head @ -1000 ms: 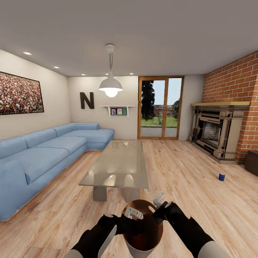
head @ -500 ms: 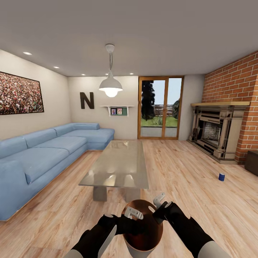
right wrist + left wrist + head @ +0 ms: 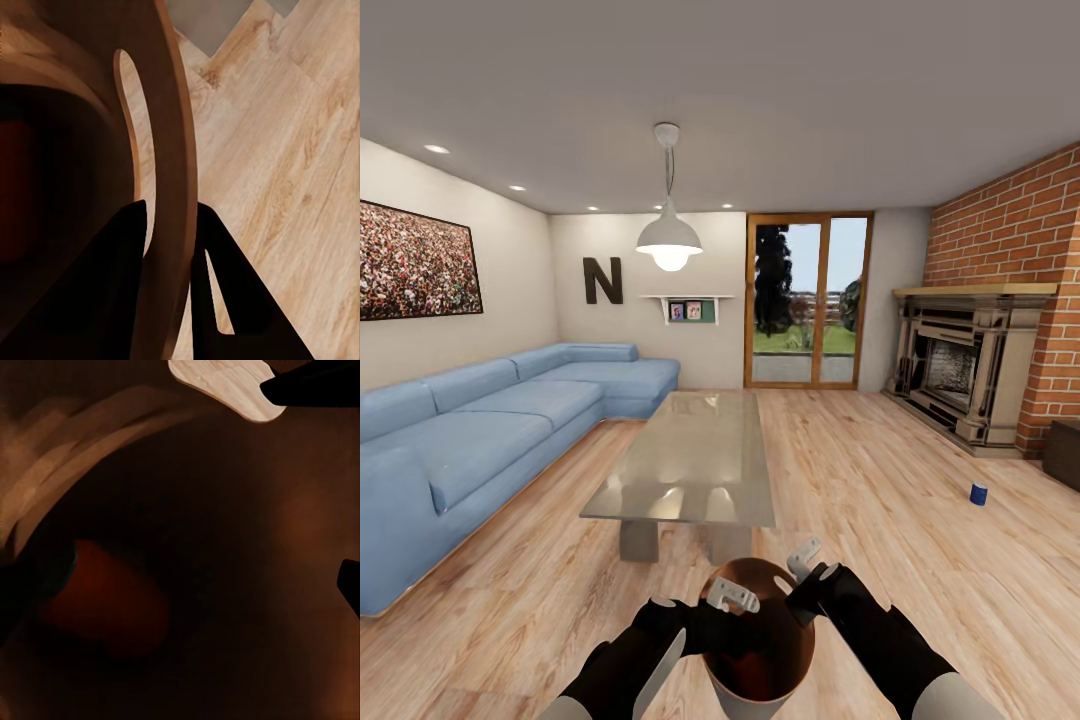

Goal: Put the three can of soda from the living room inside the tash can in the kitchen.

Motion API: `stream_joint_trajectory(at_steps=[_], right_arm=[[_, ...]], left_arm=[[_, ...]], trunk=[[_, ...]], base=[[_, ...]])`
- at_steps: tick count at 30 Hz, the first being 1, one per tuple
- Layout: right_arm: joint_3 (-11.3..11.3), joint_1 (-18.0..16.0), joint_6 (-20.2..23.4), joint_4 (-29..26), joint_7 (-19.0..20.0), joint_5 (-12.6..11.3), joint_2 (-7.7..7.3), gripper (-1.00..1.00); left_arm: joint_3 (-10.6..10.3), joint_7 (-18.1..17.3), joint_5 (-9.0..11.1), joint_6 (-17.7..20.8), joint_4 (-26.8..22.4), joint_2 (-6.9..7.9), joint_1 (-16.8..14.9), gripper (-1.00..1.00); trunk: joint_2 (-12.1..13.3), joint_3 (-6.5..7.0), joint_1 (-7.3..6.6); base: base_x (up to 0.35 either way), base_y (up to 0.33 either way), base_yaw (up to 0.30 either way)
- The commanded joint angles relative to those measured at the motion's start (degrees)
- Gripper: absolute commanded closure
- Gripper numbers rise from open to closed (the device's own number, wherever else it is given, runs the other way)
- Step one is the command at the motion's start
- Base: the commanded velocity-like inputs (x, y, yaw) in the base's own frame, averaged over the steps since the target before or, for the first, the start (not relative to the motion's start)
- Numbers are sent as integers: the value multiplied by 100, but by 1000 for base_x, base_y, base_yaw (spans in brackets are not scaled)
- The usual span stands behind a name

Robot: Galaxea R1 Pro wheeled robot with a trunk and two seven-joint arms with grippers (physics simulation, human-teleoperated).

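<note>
Soda can, dark blue and short with a pale top (image 3: 979,493), stands upright on the pale plank floor (image 3: 880,560), off to the robot's right and near the stone fireplace (image 3: 960,375) set in the brick wall. It is well apart from both arms. No other can is plainly in sight.

Both arms meet low in the head view at a round brown wooden trash bin (image 3: 797,655), with its open mouth facing up. The right gripper (image 3: 807,562) pinches the bin's wall: in the right wrist view its dark fingers (image 3: 112,285) sit one on each side of the slotted rim. The left gripper (image 3: 732,596) reaches over the opposite rim, and I cannot tell whether it clamps the wall or merely rests there. Deep inside the bin the left wrist view shows a dim orange-red rounded shape (image 3: 105,607). It may be a can, but it is too dark to say.

The step in hand looks like bringing the bin to the blue can. To do it well:
- Turn the base right and pass wide of the glass-topped coffee table (image 3: 695,460).
- Hold the bin level so nothing tips out.
- Stop with the can just beside the bin.
- Free one arm only once the bin is set down or securely gripped by the other.
</note>
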Motion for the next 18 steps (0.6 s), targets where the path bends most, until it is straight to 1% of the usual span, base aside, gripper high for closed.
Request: stream_joint_trajectory(at_steps=[1,18], right_arm=[[-46,-8,-12,5,18,86,-4,100],[-49,-8,-12,46,12,86,-13,100]], left_arm=[[9,296,-130,-10,96,349,1,-100],[9,289,-122,167,-235,384,13,-100]], trunk=[[0,2,0],[0,2,0]], base=[[0,0,0],[0,0,0]])
